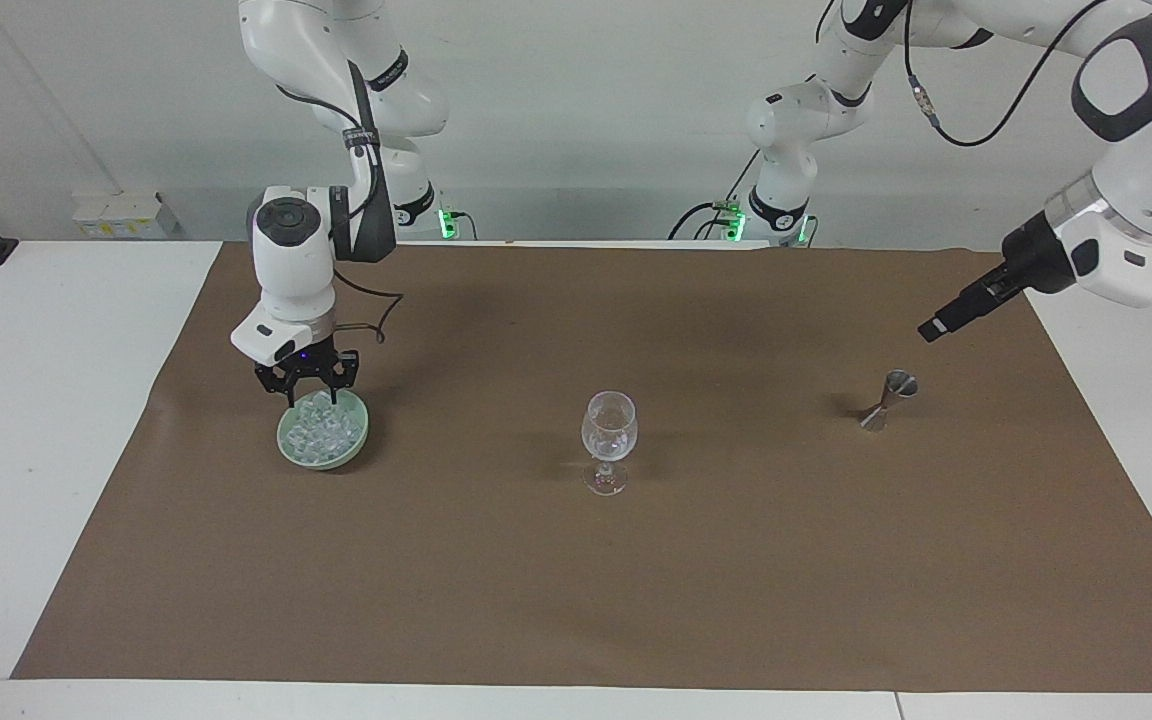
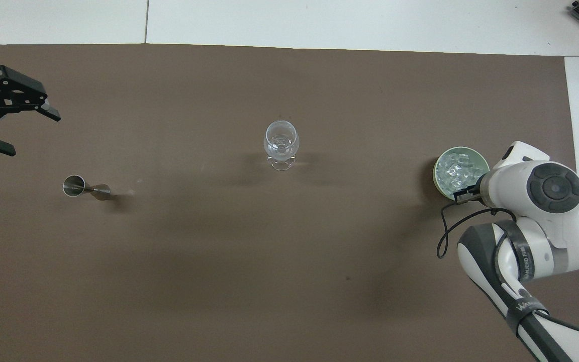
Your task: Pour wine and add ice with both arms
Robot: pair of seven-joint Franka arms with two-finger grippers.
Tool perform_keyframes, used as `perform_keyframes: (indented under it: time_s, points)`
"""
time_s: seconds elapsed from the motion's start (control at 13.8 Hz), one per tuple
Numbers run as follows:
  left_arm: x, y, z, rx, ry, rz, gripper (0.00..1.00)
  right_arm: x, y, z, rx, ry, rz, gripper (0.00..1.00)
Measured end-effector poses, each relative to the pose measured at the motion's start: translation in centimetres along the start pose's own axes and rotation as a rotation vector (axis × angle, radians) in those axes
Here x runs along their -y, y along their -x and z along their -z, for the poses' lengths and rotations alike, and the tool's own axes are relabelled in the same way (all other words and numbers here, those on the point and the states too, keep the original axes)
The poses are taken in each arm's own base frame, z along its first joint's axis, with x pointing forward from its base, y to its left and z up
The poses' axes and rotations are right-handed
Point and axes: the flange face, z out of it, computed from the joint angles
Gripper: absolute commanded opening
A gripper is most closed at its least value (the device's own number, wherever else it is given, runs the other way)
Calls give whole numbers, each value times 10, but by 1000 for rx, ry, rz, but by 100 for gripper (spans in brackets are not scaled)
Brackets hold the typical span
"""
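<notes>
Ice (image 1: 321, 430) under right pincer (image 1: 308, 393), overhead shows left pincer (image 2: 13, 125) open

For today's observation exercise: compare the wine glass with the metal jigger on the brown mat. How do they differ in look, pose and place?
The wine glass is clear and rounded; the jigger is opaque, shiny metal with two cones.
The wine glass stands upright on its stem; the jigger stands upright on one end.
The wine glass is mid-mat; the jigger sits toward the left arm's end.
Neither is touched by a gripper, and both rest on the brown mat.
</notes>
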Motion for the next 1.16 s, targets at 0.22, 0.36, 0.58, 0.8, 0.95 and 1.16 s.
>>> perform_keyframes:
  time_s: [0.22,0.36,0.58,0.8,0.95,1.16]
  points:
    - [-29,27,6,-94,-90,-251,100,1,1,-1,3,2,4,36]
    - [-29,25,5,-120,-112,-372,100,1,1,-1,3,2,5,21]
    - [-20,13,-3,-147,-122,-528,100,2,1,-2,3,2,6,0]
    - [-11,8,-9,-165,-128,-567,100,2,1,-1,3,2,7,0]
    - [-10,10,-11,-167,-131,-569,100,2,1,-1,3,2,7,14]
    - [-9,12,-10,-168,-134,-567,100,3,0,-1,-3,2,9,20]
